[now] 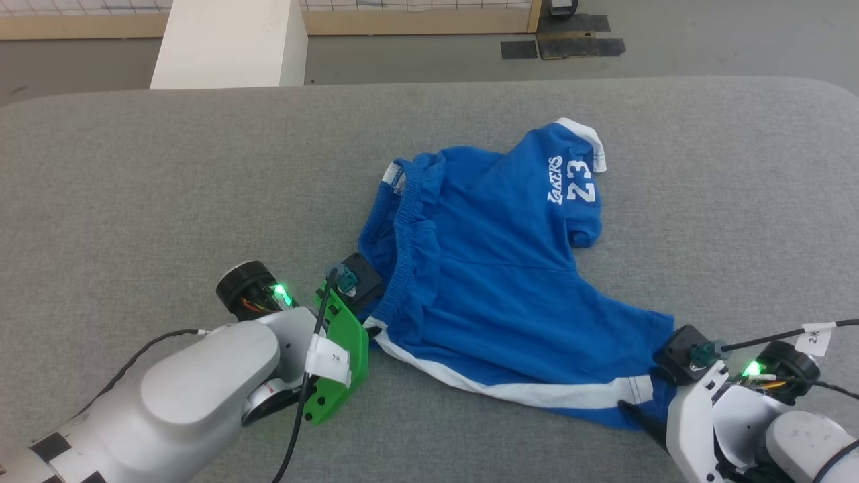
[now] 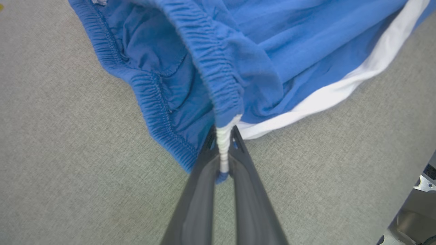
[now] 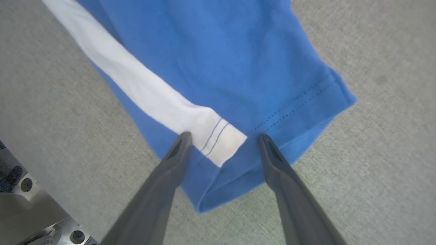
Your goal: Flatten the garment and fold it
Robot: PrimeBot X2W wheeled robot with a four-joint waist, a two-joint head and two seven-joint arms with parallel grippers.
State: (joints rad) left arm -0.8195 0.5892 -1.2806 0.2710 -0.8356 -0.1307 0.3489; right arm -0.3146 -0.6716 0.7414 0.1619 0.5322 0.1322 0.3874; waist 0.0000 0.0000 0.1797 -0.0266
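Garment [image 1: 483, 268] on table [image 1: 134, 168]; left jaws pinch waistband [image 2: 221, 78], right jaws spread.

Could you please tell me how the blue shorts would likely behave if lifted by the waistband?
The blue shorts will probably droop limply, since the fabric lies bunched and creased. They look thin and light, so the left gripper, shut on the waistband end, should hold them without slipping.

The shorts [image 1: 483, 268] lie on the desk [image 1: 134, 168] before me, waistband end in my left hand [image 2: 223, 136], near leg's hem at my right hand [image 3: 223, 137], other leg farther back.
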